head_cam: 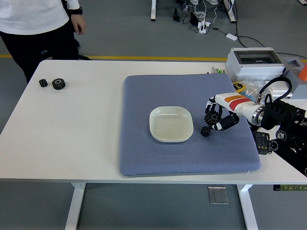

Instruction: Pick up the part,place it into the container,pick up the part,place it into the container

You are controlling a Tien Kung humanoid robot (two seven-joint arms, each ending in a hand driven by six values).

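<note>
A white square bowl (171,124) sits in the middle of the blue-grey mat (144,153). My right hand (217,116) hangs just right of the bowl, its fingers curled around a black gear (210,116) lifted off the mat. A second, smaller black gear (206,131) lies on the mat directly below the hand, close to the bowl's right edge. Two more black gears (53,84) rest at the table's far left. My left arm is out of the picture.
A grey box (254,63), bagged small parts (252,93) and other items crowd the table's right back corner. A person in a white top (36,14) stands at the far left side, hand hanging by the table edge.
</note>
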